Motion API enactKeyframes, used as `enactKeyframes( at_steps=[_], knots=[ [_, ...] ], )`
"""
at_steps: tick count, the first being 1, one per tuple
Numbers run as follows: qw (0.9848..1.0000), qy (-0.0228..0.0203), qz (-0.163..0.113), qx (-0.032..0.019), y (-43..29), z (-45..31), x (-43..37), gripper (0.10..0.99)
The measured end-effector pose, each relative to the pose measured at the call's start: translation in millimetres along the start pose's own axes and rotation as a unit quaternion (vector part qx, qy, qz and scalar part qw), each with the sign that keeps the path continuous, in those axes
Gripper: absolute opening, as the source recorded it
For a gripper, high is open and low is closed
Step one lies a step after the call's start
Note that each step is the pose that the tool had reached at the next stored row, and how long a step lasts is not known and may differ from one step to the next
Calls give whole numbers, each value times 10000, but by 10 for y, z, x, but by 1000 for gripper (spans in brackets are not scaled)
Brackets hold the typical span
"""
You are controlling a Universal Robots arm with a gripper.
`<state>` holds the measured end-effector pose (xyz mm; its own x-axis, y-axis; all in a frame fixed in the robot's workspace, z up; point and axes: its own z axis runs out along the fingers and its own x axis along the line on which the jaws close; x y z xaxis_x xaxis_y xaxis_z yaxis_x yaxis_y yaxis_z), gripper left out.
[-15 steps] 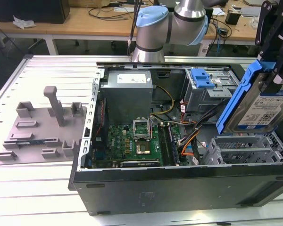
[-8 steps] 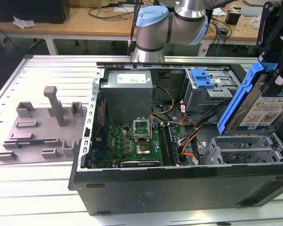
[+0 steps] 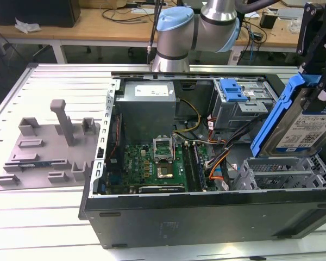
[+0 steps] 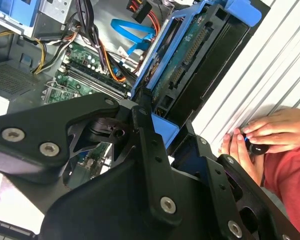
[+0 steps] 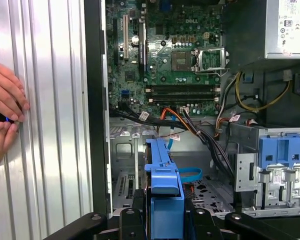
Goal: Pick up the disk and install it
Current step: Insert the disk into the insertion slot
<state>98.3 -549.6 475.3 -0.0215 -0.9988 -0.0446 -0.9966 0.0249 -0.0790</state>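
Observation:
The disk point(image 3: 303, 129), a silver drive with a white-and-blue label in a bright blue carrier frame point(image 3: 276, 115), hangs tilted on edge at the exterior view's right. It is above the grey metal drive cage point(image 3: 282, 173) in the open computer case point(image 3: 206, 217). My black gripper point(image 3: 317, 87) is shut on its upper end. In the second wrist view the disk point(image 4: 187, 52) shows its green circuit-board underside, with a black finger point(image 4: 149, 145) against the blue frame. In the first wrist view I look along the disk's blue edge point(image 5: 162, 182) into the case.
The case holds a motherboard point(image 3: 152, 163), a grey power supply box point(image 3: 149, 103), bundled cables point(image 3: 217, 149) and a drive bay with a ridged blue tab point(image 3: 232, 89). A grey fixture point(image 3: 49, 147) lies on the table at the exterior view's left. A person's hands point(image 5: 5, 117) rest beside the case.

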Motion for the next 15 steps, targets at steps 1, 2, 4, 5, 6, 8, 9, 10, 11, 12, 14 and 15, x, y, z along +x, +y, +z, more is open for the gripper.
enactKeyframes(
  at_steps=[1,2,4,5,6,8,9,10,11,12,14,15],
  knots=[
    [10000,0,-2,0,0,3,1,373],
    [10000,1,-4,0,0,6,2,373],
    [10000,-1,-11,-1,-1,18,3,373],
    [10000,-1,-14,-1,-2,22,3,373],
    [10000,-1,-16,-1,-3,25,3,373],
    [10000,-2,-23,-1,-5,36,3,373],
    [10000,-1,-25,-1,-7,39,3,373],
    [10000,-2,-28,-1,-9,44,4,373],
    [10000,-2,-32,-1,-11,50,4,373],
    [10000,-2,-33,-2,-11,53,4,373],
    [10000,-3,-36,-1,-13,59,5,373],
    [10000,-2,-39,-2,-14,63,5,373]
  ],
)
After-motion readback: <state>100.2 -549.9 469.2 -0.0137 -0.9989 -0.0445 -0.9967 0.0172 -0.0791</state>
